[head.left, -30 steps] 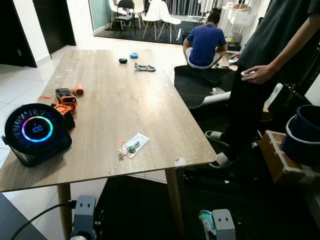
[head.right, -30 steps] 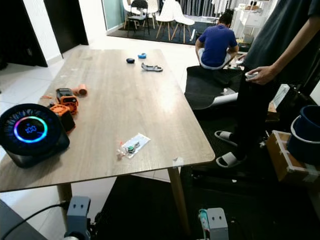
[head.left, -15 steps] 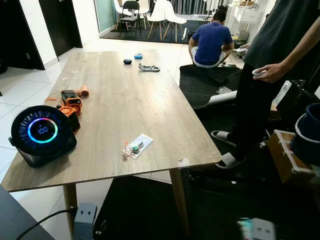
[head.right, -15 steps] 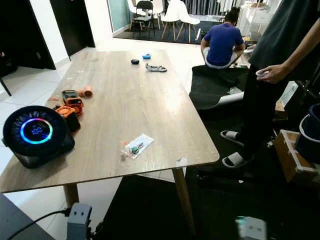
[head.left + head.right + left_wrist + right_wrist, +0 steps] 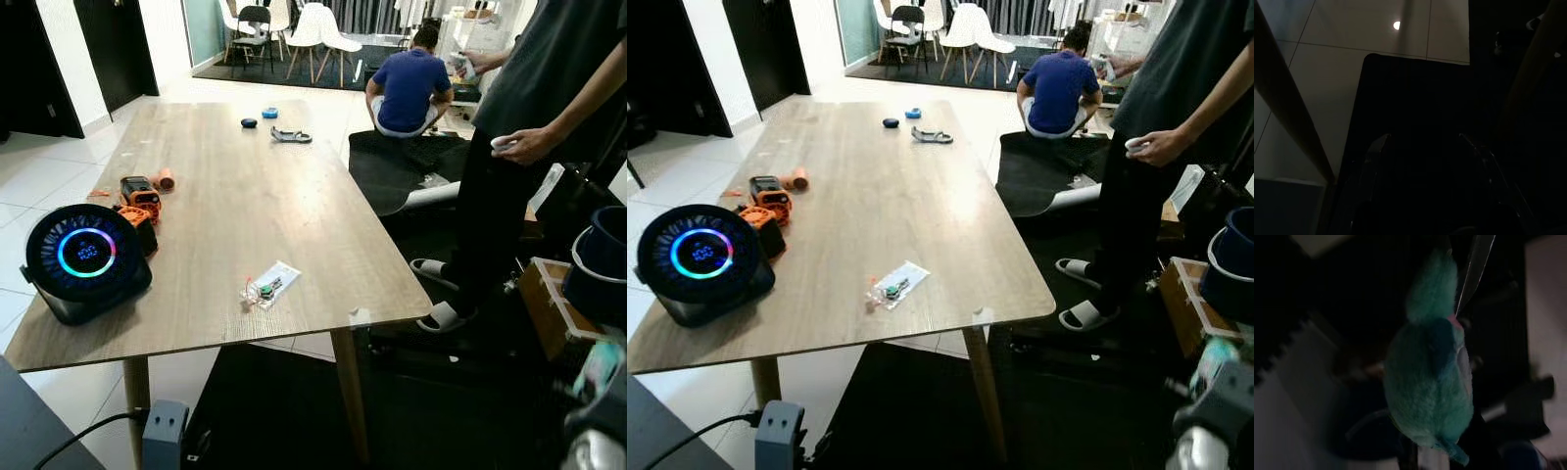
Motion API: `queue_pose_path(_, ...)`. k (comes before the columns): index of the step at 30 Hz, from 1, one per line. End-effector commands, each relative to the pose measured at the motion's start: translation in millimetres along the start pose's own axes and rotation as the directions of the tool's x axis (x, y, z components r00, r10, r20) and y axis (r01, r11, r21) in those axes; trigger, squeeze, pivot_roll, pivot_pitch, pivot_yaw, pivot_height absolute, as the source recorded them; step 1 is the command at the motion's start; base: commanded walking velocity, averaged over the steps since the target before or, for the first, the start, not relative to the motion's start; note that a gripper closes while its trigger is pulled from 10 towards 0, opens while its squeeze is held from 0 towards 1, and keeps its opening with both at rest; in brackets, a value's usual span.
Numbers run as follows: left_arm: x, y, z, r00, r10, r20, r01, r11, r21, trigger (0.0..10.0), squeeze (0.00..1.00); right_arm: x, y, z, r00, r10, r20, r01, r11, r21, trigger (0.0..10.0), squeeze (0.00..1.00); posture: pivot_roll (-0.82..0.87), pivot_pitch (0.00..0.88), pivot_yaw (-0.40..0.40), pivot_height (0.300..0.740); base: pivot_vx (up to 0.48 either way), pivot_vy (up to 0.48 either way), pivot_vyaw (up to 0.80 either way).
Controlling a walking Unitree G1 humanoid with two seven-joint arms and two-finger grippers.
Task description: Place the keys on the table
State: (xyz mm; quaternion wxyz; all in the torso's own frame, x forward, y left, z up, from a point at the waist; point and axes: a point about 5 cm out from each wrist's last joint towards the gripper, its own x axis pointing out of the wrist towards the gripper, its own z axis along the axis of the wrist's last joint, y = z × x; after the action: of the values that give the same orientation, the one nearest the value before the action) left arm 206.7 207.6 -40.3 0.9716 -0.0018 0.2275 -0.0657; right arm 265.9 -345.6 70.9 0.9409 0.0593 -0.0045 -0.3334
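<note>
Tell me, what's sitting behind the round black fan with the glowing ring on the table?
Behind the round black fan sit small orange and black tools on the wooden table. The fan covers part of the nearest one, so what exactly they are is unclear.

Bright daylit room, dim blurry wrist views.

Not much of the bot itself to see — the left arm [image 5: 165, 434] ends in a boxy grey-blue wrist block with a thin black cable looping off it. The right arm [image 5: 1205, 431] is a blurry silver-grey shape — rounded shiny bottom, teal smear near the top.
</note>
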Motion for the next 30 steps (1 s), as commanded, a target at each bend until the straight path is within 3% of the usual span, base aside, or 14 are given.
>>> queue_pose_path(1,1.9,-5.5,1,1.0,-0.013,0.012,0.013,1.0,-0.008,10.0,0.0,16.2,23.1,27,0.994,0.084,0.063,-0.084,0.996,-0.007,10.0,0.0,0.09,0.074,-0.019,0.74,0.0,0.0,0.0)
queue_pose_path(2,1.9,-5.5,1,1.0,-0.013,0.012,0.013,1.0,-0.008,10.0,0.0,16.2,23.1,27,0.994,0.084,0.063,-0.084,0.996,-0.007,10.0,0.0,0.09,0.074,-0.019,0.74,0.0,0.0,0.0)
queue_pose_path(3,2.3,-5.9,2,1.0,-0.013,0.014,0.013,1.0,-0.009,10.0,0.0,21.9,43.8,37,0.985,0.156,0.069,-0.155,0.988,-0.009,10.0,0.0,0.09,0.071,-0.024,0.74,0.0,0.0,0.0)
queue_pose_path(7,2.8,-6.7,2,1.0,-0.006,0.018,0.006,1.0,-0.015,10.0,0.0,25.9,90.9,53,0.949,0.308,0.073,-0.308,0.951,-0.013,10.0,0.0,0.1,0.069,-0.035,0.74,0.0,0.0,0.0)
queue_pose_path(10,2.6,-6.9,2,1.0,-0.004,0.02,0.004,1.0,-0.018,10.0,0.0,25.7,102.4,56,0.937,0.341,0.074,-0.341,0.94,-0.01,10.0,0.0,0.1,0.069,-0.035,0.74,0.0,0.0,0.0)
queue_pose_path(12,1.9,-7.5,2,1.0,0.0,0.022,0.001,1.0,-0.021,10.0,0.0,24.0,124.4,61,0.915,0.397,0.07,-0.398,0.917,-0.001,10.0,0.0,0.1,0.071,-0.041,0.74,0.0,0.0,0.0)
queue_pose_path(13,1.9,-7.5,2,1.0,0.0,0.022,0.001,1.0,-0.021,10.0,0.0,24.0,124.4,61,0.915,0.397,0.07,-0.398,0.917,-0.001,10.0,0.0,0.1,0.071,-0.041,0.74,0.0,0.0,0.0)
queue_pose_path(15,1.3,-8.1,1,1.0,0.0,0.025,0.0,1.0,-0.022,10.0,0.0,21.0,142.1,62,0.894,0.444,0.057,-0.444,0.896,0.0,10.0,0.0,0.1,0.073,-0.042,0.74,0.0,0.0,0.0)
queue_pose_path(18,1.1,-8.4,2,1.0,0.0,0.027,0.001,1.0,-0.022,10.0,0.0,19.5,148.1,61,0.886,0.461,0.045,-0.462,0.887,-0.001,10.0,0.0,0.1,0.073,-0.042,0.74,0.0,0.0,0.0)
queue_pose_path(20,1.2,-8.3,3,1.0,-0.005,0.031,0.006,1.0,-0.018,10.0,0.0,12.3,170.0,56,0.842,0.539,-0.011,-0.539,0.842,0.003,10.0,0.0,0.11,0.076,-0.041,0.74,0.0,0.0,0.0)
queue_pose_path(21,1.2,-8.3,3,1.0,-0.005,0.031,0.006,1.0,-0.018,10.0,0.0,12.3,170.0,56,0.842,0.539,-0.011,-0.539,0.842,0.003,10.0,0.0,0.11,0.076,-0.041,0.74,0.0,0.0,0.0)
queue_pose_path(23,1.6,-7.3,4,0.999,-0.007,0.036,0.007,1.0,-0.016,10.0,0.0,4.9,189.7,56,0.796,0.604,-0.042,-0.605,0.796,0.0,10.0,0.0,0.11,0.076,-0.042,0.74,0.0,0.0,0.0)
queue_pose_path(25,1.6,-7.3,4,0.999,-0.007,0.036,0.007,1.0,-0.016,10.0,0.0,4.9,189.7,56,0.796,0.604,-0.042,-0.605,0.796,0.0,10.0,0.0,0.11,0.076,-0.042,0.74,0.0,0.0,0.0)
queue_pose_path(30,1.5,-4.1,7,0.999,0.002,0.047,-0.002,1.0,-0.016,10.0,0.0,-11.9,224.2,59,0.708,0.705,-0.046,-0.705,0.709,0.004,10.0,0.0,0.11,0.078,-0.045,0.74,0.0,0.0,0.0)
